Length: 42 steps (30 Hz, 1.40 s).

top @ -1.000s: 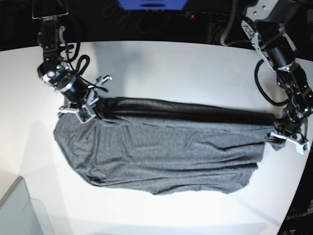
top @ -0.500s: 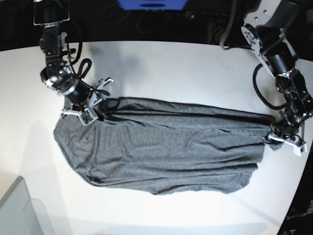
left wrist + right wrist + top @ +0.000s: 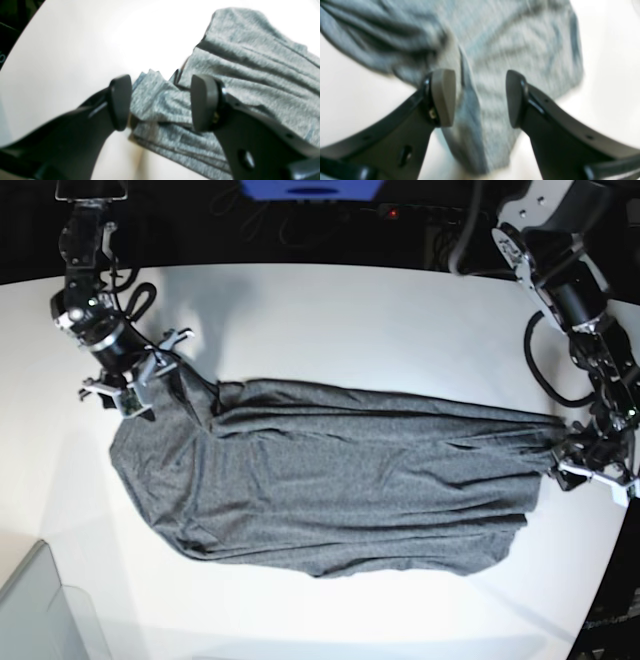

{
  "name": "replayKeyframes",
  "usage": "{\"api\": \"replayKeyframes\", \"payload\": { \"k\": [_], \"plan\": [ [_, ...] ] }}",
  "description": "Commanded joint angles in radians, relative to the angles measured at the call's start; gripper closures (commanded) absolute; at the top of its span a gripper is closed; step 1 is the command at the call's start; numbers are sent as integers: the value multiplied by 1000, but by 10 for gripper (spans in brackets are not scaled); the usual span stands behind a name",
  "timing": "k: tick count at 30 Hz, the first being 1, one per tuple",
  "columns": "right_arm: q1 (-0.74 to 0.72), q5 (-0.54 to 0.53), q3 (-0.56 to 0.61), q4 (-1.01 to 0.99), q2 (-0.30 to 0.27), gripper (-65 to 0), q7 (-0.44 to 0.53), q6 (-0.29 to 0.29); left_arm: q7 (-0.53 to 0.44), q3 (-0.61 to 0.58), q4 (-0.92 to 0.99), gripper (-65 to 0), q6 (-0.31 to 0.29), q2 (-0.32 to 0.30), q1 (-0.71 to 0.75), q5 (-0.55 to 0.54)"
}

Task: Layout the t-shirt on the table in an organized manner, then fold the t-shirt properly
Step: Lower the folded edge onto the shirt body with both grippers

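Both sets of jaws have parted and let the t-shirt [image 3: 330, 480] sag onto the bench [image 3: 350, 310] – cloth between the left gripper [image 3: 160, 102] and right gripper [image 3: 480, 97] pads could snag and drag on withdrawal.

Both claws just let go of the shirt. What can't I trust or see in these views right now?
- Right wrist: shirt is motion-blurred, so its folds are unreadable.
- Left wrist: shirt edge between the fingers is soft; touching or clear, can't tell.
- Base: left claw sits near the frame edge, too small to show its opening.
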<state>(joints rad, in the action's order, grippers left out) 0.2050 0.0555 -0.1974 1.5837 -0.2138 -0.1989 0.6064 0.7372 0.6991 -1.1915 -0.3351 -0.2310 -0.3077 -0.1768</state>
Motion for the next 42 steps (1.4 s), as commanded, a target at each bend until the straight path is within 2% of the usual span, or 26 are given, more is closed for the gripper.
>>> {"api": "replayKeyframes", "payload": {
  "k": [1,8,16,29,39,42],
  "plan": [
    [6,-15,-23,19,-13,-329,28,-6,-17,3,-15,-364,-2,-14,-18,-8],
    [96,-15,-73,19,-13,-329,29,-6,-17,3,-14,-364,-2,-14,0,-8],
    [142,-19,-75,20,-13,-330,29,-6,-17,3,-14,-363,-2,-12,2,-7],
    [138,-21,-73,10,-5,-324,31,-6,-17,3,-14,-364,0,-12,25,-7],
    [136,-18,-9,10,-5,-323,31,-6,-17,3,-14,-364,0,-12,25,-5],
    [112,-16,-9,-1,-5,-302,31,-6,-17,3,-14,-364,0,-12,25,-2]
  ]
}}
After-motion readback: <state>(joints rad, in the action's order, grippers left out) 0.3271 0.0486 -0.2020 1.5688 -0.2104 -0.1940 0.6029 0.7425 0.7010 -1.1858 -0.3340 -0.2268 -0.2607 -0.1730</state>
